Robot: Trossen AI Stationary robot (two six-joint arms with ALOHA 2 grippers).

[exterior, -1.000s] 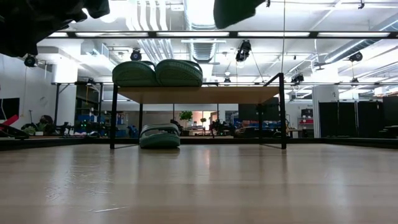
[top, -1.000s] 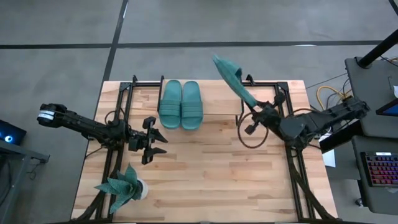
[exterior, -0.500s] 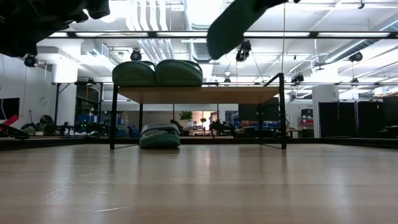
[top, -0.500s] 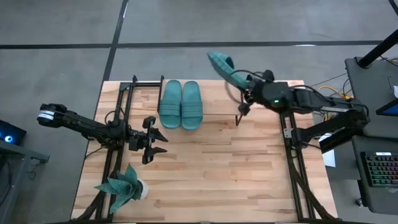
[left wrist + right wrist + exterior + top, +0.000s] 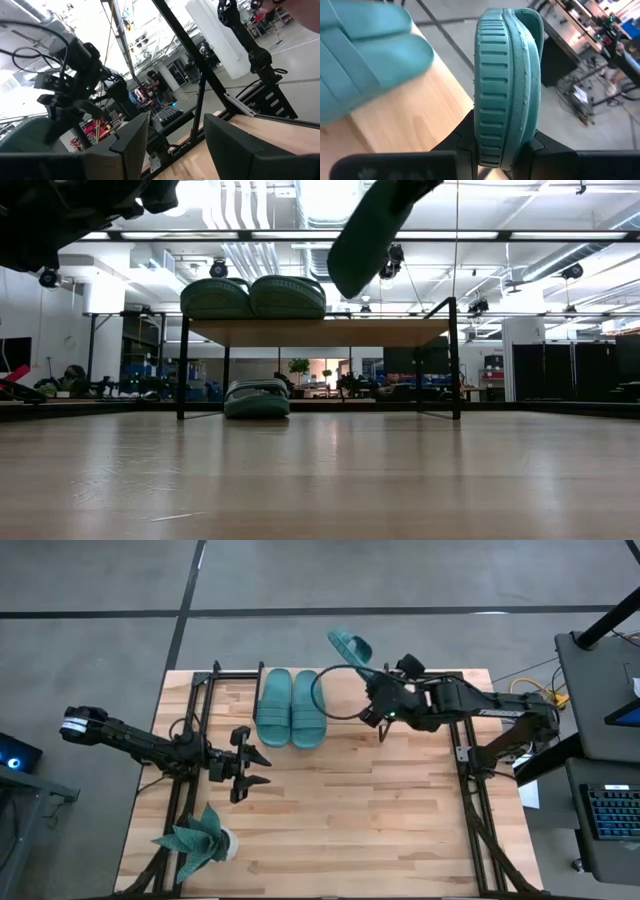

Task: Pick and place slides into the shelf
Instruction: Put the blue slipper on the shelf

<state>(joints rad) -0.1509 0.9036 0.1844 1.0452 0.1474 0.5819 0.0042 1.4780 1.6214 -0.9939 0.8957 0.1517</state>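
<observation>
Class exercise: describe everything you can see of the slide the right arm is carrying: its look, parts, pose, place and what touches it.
The carried slide is teal-green and rubbery-looking, with a ribbed sole edge and a strap arching over the foot bed. It hangs in the air, turned on edge, above the far side of the shelf, right of the two slides already on top. Only the right gripper touches it, jaws pinching it on either side.

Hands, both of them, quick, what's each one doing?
Left hand: open, empty, over the table.
Right hand: shut on a slide, above the shelf.
</observation>
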